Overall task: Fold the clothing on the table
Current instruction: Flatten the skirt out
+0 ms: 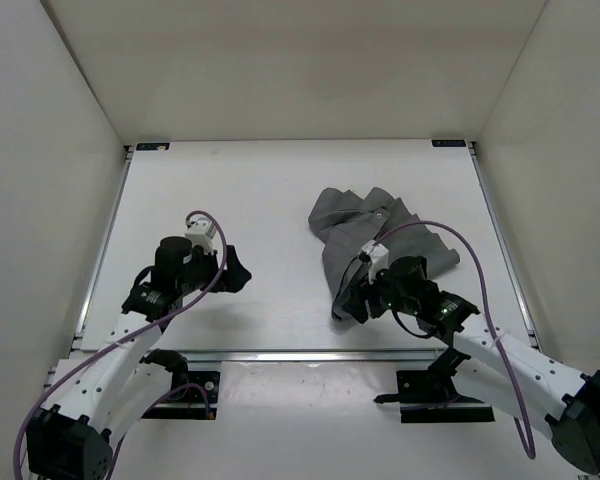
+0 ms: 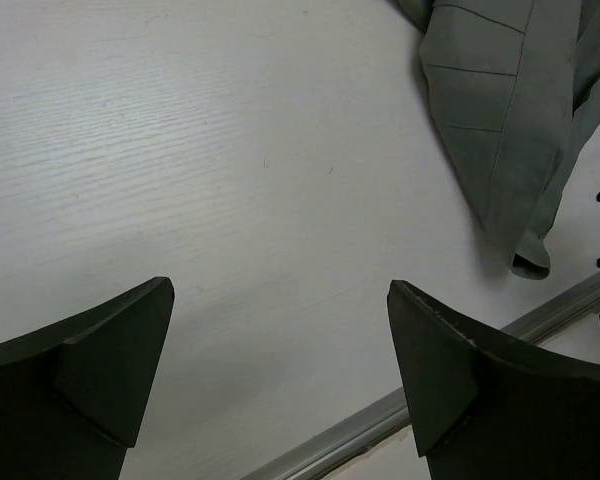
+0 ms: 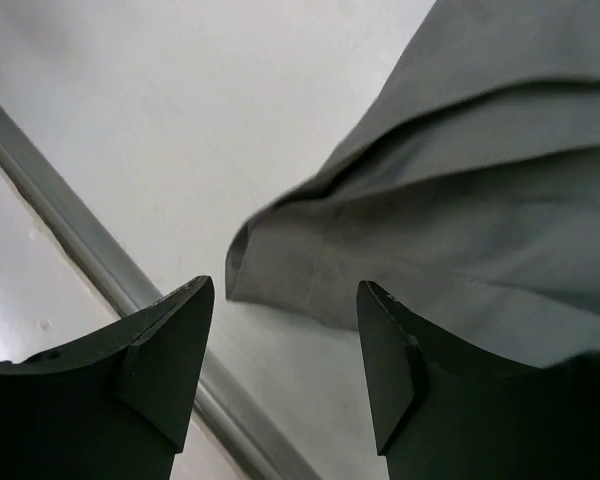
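The near corner of the clothing (image 1: 345, 215) lies just ahead of the right end effector (image 3: 285, 288), which is spread apart and empty. The left end effector (image 2: 280, 288), also apart, is farther off.

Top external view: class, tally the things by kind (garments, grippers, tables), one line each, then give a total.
Crumpled grey fabric garment: 1
Black two-finger grippers: 2 (left gripper, right gripper)
Flat matte white table: 1
Total: 4
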### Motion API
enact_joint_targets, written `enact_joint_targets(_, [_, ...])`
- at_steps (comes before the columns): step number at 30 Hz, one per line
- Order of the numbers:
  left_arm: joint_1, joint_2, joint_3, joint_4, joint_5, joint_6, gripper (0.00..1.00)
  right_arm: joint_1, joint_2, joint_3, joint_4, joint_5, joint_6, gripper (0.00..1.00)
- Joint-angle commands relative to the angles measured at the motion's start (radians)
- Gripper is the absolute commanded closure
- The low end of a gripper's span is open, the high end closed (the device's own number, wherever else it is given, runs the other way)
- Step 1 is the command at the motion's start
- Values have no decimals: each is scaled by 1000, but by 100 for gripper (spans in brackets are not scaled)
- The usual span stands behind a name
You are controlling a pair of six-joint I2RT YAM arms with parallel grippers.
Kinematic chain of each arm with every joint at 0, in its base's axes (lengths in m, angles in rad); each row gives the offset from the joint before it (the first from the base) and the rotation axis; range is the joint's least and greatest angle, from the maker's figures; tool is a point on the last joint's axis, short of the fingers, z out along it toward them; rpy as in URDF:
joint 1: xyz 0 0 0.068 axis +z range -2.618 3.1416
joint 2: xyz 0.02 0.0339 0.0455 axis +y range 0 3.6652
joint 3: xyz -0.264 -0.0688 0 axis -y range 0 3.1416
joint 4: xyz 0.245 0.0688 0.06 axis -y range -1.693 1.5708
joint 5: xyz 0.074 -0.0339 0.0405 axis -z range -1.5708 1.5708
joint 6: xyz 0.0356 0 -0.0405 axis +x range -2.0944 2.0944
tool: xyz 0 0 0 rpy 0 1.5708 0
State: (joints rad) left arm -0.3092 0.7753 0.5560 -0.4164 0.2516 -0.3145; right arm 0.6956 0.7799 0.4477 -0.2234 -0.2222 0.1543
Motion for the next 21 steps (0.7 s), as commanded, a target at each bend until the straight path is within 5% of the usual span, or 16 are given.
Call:
enact_joint_targets(1, [-11,-1,10,56,37,8,1,48,54,34,-66,4,-42,43])
enact_joint_targets(17, [22,51,87,203,64,-14,1,202,275,-6,93,96,-81,40])
enact_joint_targets(19, [27,74,88,231,74,-15,1,202,282,-30,156,90,-82,48])
enact_joint_targets(21, [16,103,96,272,86,-15,1,200,294,-27,174,122,-59,77])
